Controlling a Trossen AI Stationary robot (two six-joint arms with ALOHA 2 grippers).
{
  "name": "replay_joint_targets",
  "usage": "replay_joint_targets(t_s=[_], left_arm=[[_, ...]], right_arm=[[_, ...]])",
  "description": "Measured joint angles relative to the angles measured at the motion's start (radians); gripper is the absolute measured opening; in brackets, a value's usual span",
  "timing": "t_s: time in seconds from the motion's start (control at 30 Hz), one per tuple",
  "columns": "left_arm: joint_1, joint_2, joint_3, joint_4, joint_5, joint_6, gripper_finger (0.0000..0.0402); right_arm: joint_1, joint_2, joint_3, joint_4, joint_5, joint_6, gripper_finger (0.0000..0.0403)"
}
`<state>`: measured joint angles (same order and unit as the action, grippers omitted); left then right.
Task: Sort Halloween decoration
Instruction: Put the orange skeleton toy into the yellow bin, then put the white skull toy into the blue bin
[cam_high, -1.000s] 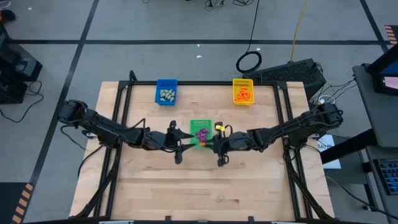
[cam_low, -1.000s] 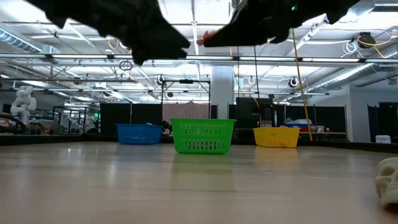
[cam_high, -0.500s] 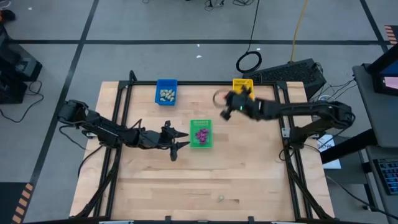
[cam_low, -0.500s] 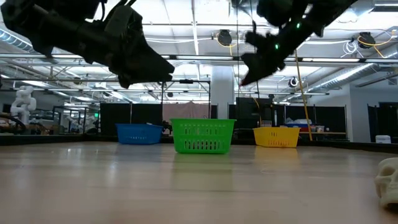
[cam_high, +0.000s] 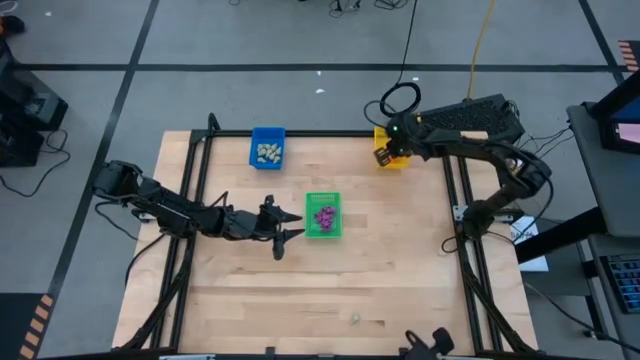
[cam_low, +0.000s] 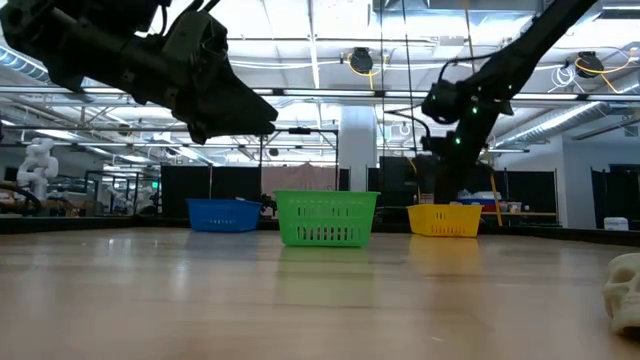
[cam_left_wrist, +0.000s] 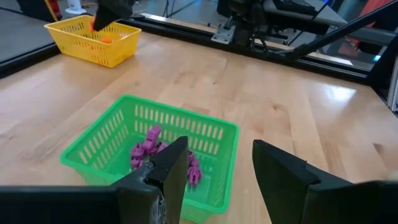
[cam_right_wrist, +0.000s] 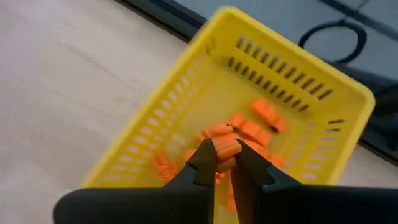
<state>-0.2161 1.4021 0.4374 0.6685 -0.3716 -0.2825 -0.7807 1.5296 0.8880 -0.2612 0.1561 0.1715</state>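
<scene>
My right gripper (cam_right_wrist: 225, 163) hangs over the yellow tray (cam_right_wrist: 155, 143) at the table's far right (cam_high: 398, 162), shut on an orange trinket (cam_right_wrist: 227, 148). More orange trinkets (cam_right_wrist: 261, 118) lie in that tray. My left gripper (cam_left_wrist: 217, 177) stands open just left of the green tray (cam_left_wrist: 93, 149), above the table, with nothing between its fingers. Purple trinkets (cam_left_wrist: 146, 149) lie in the green tray. The blue tray (cam_high: 254, 150) at the far left holds pale trinkets (cam_high: 268, 152). One pale trinket (cam_high: 354, 319) lies alone near the table's near edge. My right gripper pinches the orange trinket (cam_right_wrist: 227, 150) between its two fingertips. The fingers slant down from above. The trinket is lifted clear, above the inside of the yellow tray.
The three trays stand on the far half of the wooden table (cam_high: 400, 270). A black frame rail (cam_high: 455, 200) runs along the table's right side. In the low view the lone pale trinket (cam_low: 625, 290) sits at the right, close to the camera.
My right gripper has swung from beside the green tray at the table's middle to the far right, over the yellow tray, staying shut on the orange trinket and turning as it went. My left gripper has sunk a little beside the green tray and then kept still.
</scene>
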Motion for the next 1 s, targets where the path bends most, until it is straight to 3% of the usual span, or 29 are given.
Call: replay_joint_targets(t_s=[0.2,0.43,0.53,0.63,0.77,0.87,1.0], left_arm=[[0.000,0.000,0.000,-0.002,0.000,0.000,0.0178],[0.000,0.000,0.000,-0.001,0.000,0.000,0.0178],[-0.002,0.000,0.000,0.005,0.007,0.000,0.0178],[-0.002,0.000,0.000,0.005,0.022,0.000,0.0178],[-0.002,0.000,0.000,0.004,0.023,0.000,0.0178],[-0.002,0.000,0.000,0.002,0.023,0.003,0.0178],[-0.002,0.000,0.000,0.000,0.023,0.007,0.0178]], right_arm=[[-0.047,0.035,0.000,0.002,-0.001,0.000,0.0035],[-0.057,0.032,0.003,0.006,0.028,-0.018,0.0114],[-0.057,0.029,0.053,-0.021,0.104,-0.043,0.0145],[-0.047,0.014,0.113,-0.085,0.084,-0.053,0.0158],[0.046,-0.017,0.149,-0.142,0.031,-0.134,0.0138],[0.148,-0.049,0.149,-0.173,-0.029,-0.194,0.0095],[0.321,-0.095,0.149,-0.221,-0.026,-0.211,0.0032]])
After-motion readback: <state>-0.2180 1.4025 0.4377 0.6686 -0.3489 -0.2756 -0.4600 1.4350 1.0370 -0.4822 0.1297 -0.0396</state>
